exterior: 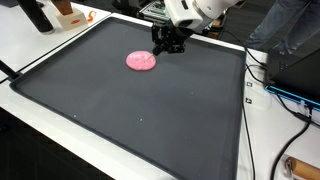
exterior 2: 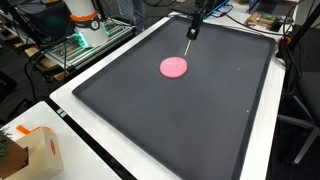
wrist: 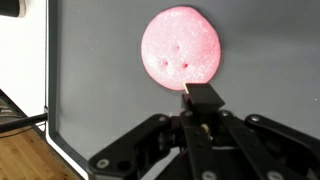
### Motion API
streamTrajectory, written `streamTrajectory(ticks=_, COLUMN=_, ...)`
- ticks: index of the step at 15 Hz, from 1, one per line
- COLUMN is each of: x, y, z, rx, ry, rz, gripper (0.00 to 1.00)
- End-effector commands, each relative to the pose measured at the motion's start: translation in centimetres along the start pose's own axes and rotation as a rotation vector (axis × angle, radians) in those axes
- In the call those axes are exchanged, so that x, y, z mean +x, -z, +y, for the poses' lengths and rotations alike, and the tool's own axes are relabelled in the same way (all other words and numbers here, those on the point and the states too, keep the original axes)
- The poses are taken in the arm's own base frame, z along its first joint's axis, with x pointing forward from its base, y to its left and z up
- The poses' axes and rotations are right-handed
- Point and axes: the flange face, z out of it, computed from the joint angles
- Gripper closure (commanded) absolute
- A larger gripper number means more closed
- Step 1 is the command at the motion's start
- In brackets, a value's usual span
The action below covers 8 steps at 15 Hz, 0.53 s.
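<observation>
Pink disc [wrist: 181, 45] lies on dark mat [exterior: 150, 110], closed jaws near.

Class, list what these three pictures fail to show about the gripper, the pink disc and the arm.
1. Gripper height: the wrist view looks down at a slant, and the exterior views are too small, so touching the tray or hovering cannot be told.
2. Disc spots: holes or marks, unclear in the wrist view; too small elsewhere.
3. Arm: cut off by the top edge in both exterior views.
</observation>
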Motion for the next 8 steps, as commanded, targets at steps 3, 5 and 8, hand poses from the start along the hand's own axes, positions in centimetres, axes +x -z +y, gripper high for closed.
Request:
streamTrajectory(ticks=3, x=-0.18, y=-1.44, z=-1.76, rx=-0.062, ry=-0.061, rz=-0.021, gripper=0.97)
streamTrajectory(ticks=5, x=-0.11, y=-1.72, z=-1.86, rx=-0.067, ry=-0.073, rz=-0.025, gripper=0.97)
streamTrajectory(ticks=8, x=0.12, y=-1.85, z=-1.43, rx=-0.070, ry=-0.080, rz=-0.027, gripper=0.97)
